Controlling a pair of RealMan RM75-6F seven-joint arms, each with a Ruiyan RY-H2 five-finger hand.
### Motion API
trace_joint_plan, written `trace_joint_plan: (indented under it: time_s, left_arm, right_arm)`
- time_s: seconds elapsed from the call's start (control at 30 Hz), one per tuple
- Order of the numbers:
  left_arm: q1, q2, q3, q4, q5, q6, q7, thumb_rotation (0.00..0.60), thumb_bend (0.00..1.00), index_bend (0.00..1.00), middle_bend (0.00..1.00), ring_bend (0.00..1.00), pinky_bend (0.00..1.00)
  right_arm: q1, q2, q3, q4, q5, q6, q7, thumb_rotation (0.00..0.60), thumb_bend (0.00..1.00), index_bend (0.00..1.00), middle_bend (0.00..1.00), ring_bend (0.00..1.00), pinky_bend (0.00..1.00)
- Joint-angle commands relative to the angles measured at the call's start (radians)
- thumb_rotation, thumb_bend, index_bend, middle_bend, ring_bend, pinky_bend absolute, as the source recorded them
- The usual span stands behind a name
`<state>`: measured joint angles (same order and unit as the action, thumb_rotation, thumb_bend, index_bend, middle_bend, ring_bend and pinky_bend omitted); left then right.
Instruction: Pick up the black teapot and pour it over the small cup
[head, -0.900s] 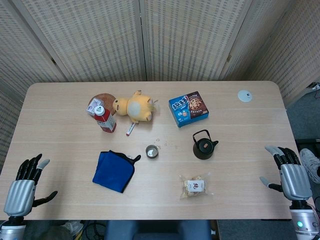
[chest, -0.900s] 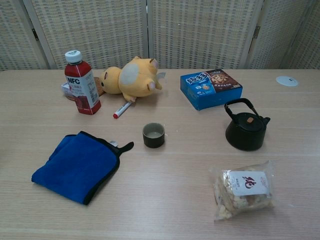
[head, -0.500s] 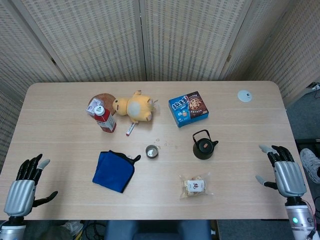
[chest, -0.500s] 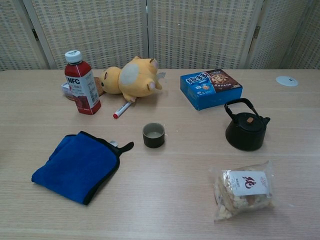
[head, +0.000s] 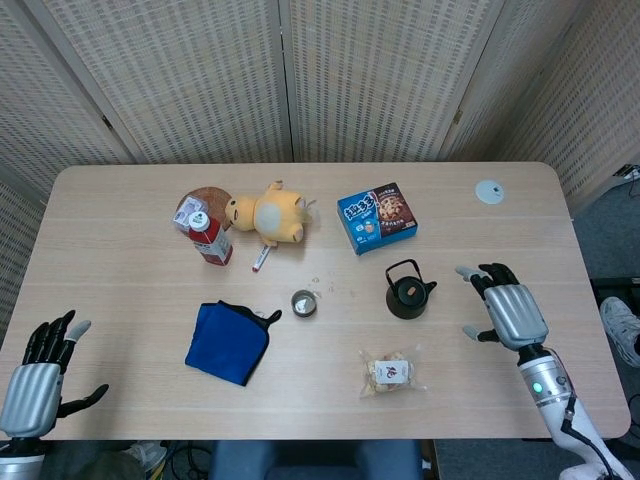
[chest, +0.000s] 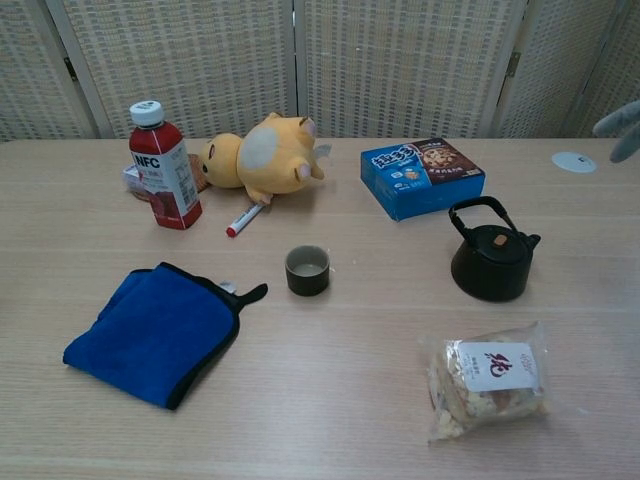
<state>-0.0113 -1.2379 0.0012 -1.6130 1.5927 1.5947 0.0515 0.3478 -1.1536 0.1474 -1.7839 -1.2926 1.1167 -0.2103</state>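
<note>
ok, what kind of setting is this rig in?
Probably a lab or office test area, not a home: a plain wooden table closed off by woven folding screens, with unrelated props laid out, such as a plush toy, a cookie box and a juice bottle.

Right hand (head: 510, 308): over the table's right part, palm down, fingers spread, holding nothing; forearm runs back to the lower right corner. Only its fingertips (chest: 618, 122) show in the chest view. Left hand (head: 35, 368): at the near left edge, fingers apart, empty.

"NFC" on red bottle (chest: 165, 170) label, other print unreadable
</note>
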Motion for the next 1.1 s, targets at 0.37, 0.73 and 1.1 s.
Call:
trace_joint_plan:
  time_s: [0.37,0.73,1.1]
  left_arm:
    - [-0.001,-0.009,-0.001,0.016,-0.011,-0.012,-0.001,0.6,0.0,0.12,0.0,0.0,0.0]
    - [0.006,-0.008,-0.001,0.027,-0.023,-0.011,-0.008,0.6,0.0,0.12,0.0,0.0,0.0]
    - [0.01,-0.005,-0.001,0.03,-0.025,-0.01,-0.014,0.6,0.0,0.12,0.0,0.0,0.0]
  right_arm:
    - [0.243,-0.096,0.073,0.115,0.271,-0.28,-0.099,0.6,0.0,0.14,0.14,0.07,0.04]
    - [0.369,-0.195,0.058,0.249,0.428,-0.368,-0.145,0.6,0.0,0.14,0.17,0.07,0.04]
    - [0.407,-0.225,0.016,0.299,0.487,-0.363,-0.161,0.6,0.0,0.14,0.18,0.07,0.04]
